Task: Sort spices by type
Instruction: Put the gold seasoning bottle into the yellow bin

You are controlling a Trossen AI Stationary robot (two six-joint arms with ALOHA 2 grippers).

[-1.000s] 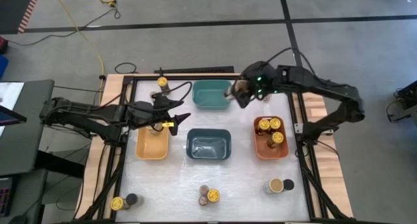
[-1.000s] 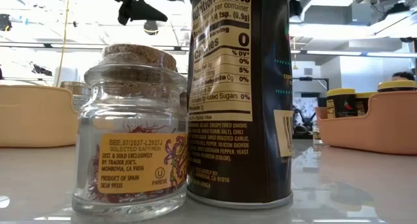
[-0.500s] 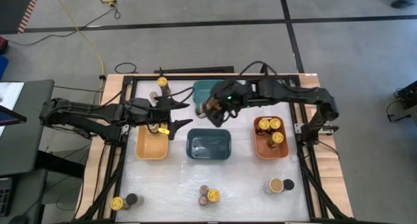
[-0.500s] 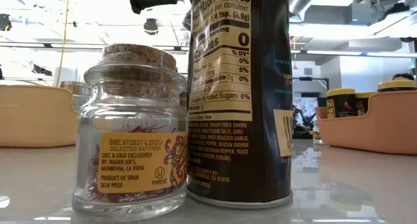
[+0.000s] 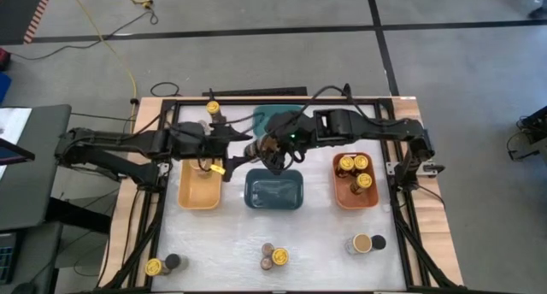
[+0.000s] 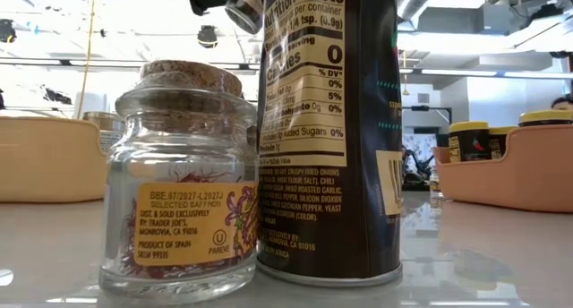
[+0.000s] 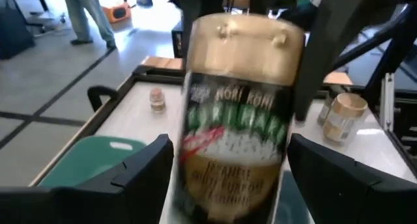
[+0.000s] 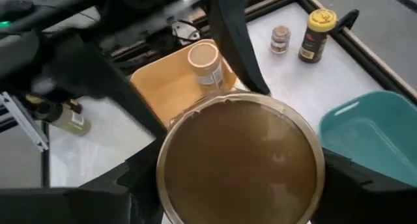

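High view — jar handover above the dark-blue bin (image 5: 274,191).
Right gripper (image 5: 272,149) clamps a tan-topped jar (image 5: 267,147); left gripper (image 5: 232,148) spread beside it — rigid, likely slippery; grip mid-body.

Bright overhead light — wrist views blurred

Jars (image 5: 355,172) in bin (image 5: 355,201), right of another bin (image 5: 274,203)
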